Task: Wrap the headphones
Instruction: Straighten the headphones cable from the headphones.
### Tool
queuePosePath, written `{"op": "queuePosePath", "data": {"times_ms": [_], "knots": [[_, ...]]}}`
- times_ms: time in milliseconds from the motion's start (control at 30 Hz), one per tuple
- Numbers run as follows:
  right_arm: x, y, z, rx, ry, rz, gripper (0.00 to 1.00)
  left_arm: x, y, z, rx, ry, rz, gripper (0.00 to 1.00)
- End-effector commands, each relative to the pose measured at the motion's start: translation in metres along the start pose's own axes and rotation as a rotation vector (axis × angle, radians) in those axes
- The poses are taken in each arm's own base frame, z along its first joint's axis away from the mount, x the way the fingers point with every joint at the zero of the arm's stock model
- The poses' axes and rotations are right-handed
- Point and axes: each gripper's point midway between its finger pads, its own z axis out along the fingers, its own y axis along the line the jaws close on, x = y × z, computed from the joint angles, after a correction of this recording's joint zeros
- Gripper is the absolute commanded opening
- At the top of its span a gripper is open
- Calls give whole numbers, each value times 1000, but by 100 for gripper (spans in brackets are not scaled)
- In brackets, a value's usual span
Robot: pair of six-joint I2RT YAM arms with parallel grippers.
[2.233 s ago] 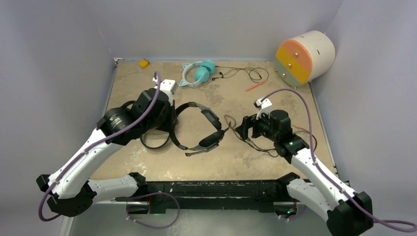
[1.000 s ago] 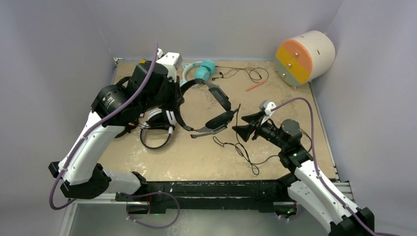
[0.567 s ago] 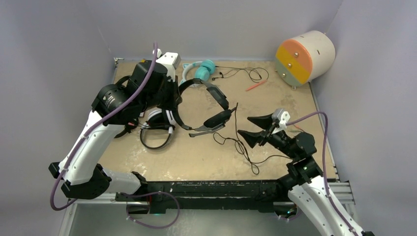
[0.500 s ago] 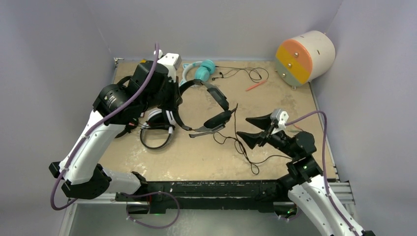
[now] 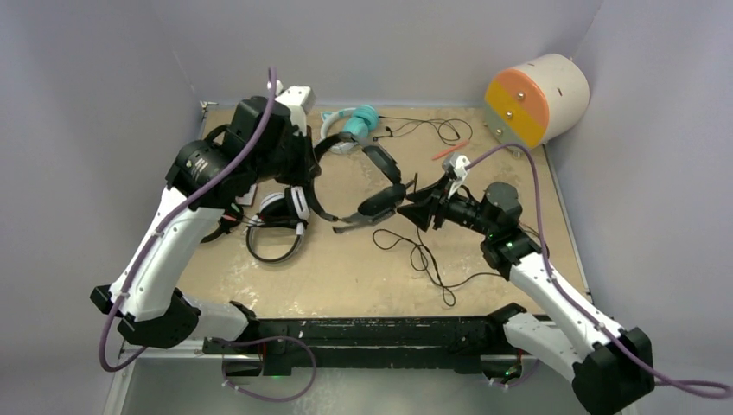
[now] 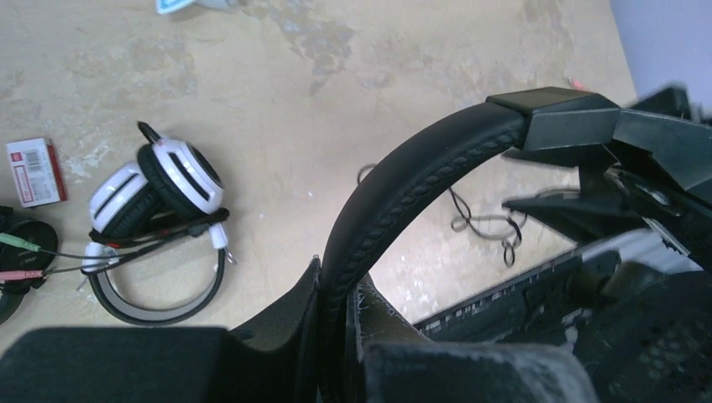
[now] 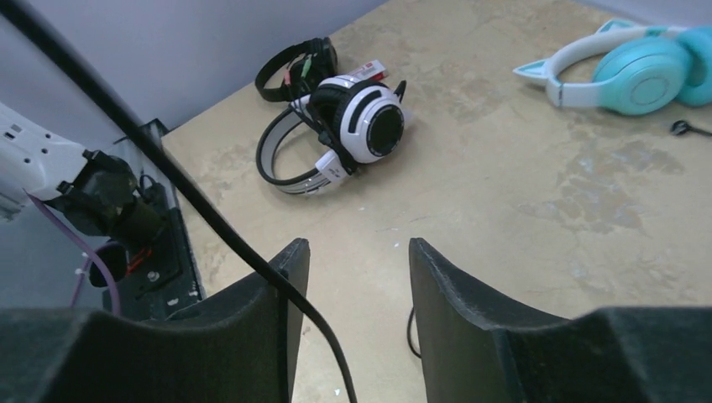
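The left gripper [image 6: 336, 306] clamps the black headset [image 6: 420, 180] by its padded headband. The right gripper [image 7: 357, 252] stands half open, a thin black cable [image 7: 193, 201] passing between its jaws.

The left wrist view's left edge cuts off the black headset [image 6: 29, 252] with coloured plugs.

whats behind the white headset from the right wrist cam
A black headset and a small red-and-white box lie just behind the white headset. The box is partly hidden by it.
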Motion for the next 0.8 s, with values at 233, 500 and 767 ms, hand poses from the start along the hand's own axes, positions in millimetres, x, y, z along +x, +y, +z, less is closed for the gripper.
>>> {"op": "queuePosePath", "data": {"times_ms": [233,500,767], "knots": [[82,-30,30,30,160,332,31,-163,62,-52,113,-421,-306,0],[134,-92,-20,545,279,400,31,-211,121,-160,-156,-882,-467,0],[139,-114,-57,757,269,368,36,-192,169,-239,-520,-1134,-507,0]]}}
